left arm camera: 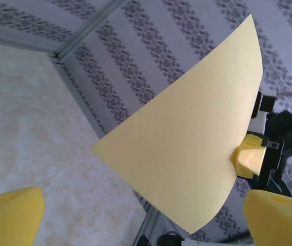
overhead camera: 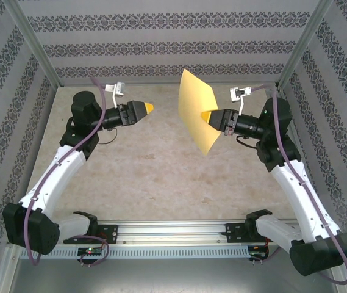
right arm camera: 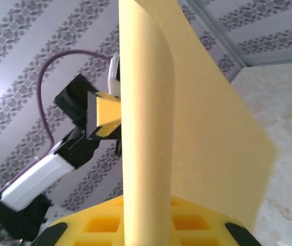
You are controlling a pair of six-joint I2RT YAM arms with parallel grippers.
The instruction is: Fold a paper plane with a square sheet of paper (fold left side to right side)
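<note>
- Right hand (overhead camera: 210,116): fingers pressed together, pinching the square sheet of paper (overhead camera: 195,108) at one edge; raised off the bench (overhead camera: 161,177), toward its far edge, right of the middle.
- Square sheet of paper: yellow-orange, unmarked, unfolded; held upright in the air above the bench, touching no surface; slightly bowed, one corner pointing up, one down. From the right wrist the sheet (right arm camera: 197,133) rises edge-on from the yellow fingers (right arm camera: 104,225).
- Left hand (overhead camera: 147,108): fingers (left arm camera: 10,215) spread wide, holding nothing; raised toward the far edge, left of the middle, facing the sheet and apart from it.
- Surround: patterned wall (overhead camera: 161,49) behind the bench.
</note>
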